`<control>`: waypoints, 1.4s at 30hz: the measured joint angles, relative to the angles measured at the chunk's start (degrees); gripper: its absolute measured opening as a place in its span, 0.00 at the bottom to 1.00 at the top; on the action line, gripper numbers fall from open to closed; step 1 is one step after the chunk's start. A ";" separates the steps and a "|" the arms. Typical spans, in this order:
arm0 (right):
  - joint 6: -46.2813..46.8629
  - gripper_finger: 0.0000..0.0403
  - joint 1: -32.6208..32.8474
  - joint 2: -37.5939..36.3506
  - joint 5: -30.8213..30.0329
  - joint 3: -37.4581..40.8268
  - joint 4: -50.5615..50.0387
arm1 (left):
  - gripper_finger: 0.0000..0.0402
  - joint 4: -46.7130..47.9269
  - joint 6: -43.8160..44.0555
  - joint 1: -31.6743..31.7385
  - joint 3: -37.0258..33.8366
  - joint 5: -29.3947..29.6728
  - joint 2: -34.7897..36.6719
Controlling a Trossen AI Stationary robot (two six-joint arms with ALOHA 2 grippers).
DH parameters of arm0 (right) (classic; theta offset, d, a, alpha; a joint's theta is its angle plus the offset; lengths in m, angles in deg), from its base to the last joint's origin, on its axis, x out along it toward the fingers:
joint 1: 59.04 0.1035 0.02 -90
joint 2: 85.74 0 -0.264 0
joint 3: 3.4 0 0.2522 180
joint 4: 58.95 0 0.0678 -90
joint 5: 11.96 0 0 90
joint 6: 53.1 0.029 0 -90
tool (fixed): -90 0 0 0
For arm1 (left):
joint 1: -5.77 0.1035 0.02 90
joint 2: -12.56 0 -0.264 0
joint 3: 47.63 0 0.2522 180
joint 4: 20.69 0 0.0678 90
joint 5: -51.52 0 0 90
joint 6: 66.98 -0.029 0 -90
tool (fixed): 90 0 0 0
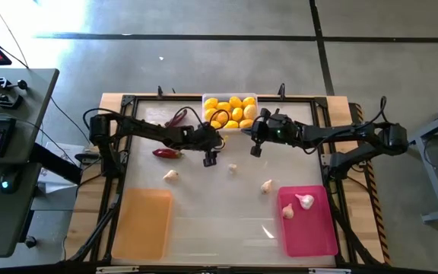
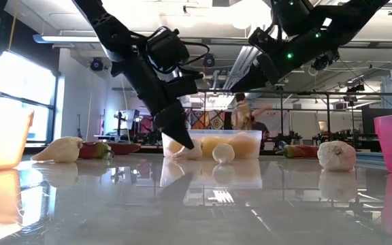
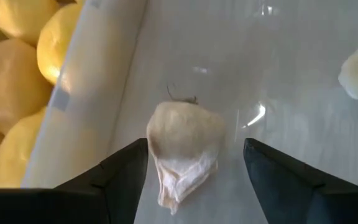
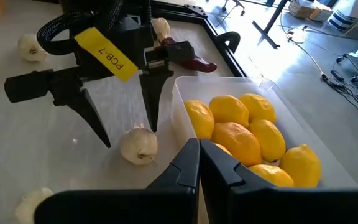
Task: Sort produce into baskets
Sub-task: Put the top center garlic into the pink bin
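Left gripper: fingers spread wide, straddling whitish papery garlic bulb on glossy white table, not closed on it; clear plastic tray of yellow lemons just beside. Right gripper: fingers pressed together, empty, above tray's near wall.

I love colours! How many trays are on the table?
3: a clear tray of lemons at the table's back edge, an orange tray front left, and a pink tray front right.
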 joint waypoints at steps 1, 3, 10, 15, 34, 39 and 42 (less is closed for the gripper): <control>-0.17 0.00 0.00 0.01 -0.01 0.00 -0.02 | 0.61 -0.37 -0.06 0.00 0.02 -0.06 0.00; -0.19 0.00 0.00 0.01 -0.02 0.00 -0.01 | 0.58 -0.50 -0.04 0.00 0.04 -0.35 0.02; 0.06 0.00 0.00 0.02 -0.02 0.00 0.00 | 0.41 0.08 0.69 -0.04 0.04 -1.70 0.02; 0.57 0.00 0.00 0.02 -0.02 0.00 -0.13 | 0.29 0.28 1.59 -0.20 0.04 -4.53 0.45; -3.58 0.00 6.69 0.02 -0.25 0.00 -2.56 | 0.03 -2.14 6.72 -4.19 0.04 -11.82 1.99; -4.03 0.00 7.19 0.02 -2.50 0.00 -2.56 | 0.00 -1.92 5.74 -4.62 0.04 -12.29 1.99; -3.97 0.00 7.06 0.02 -2.60 0.00 -2.54 | 0.02 -0.22 5.11 -4.63 0.04 -12.96 1.99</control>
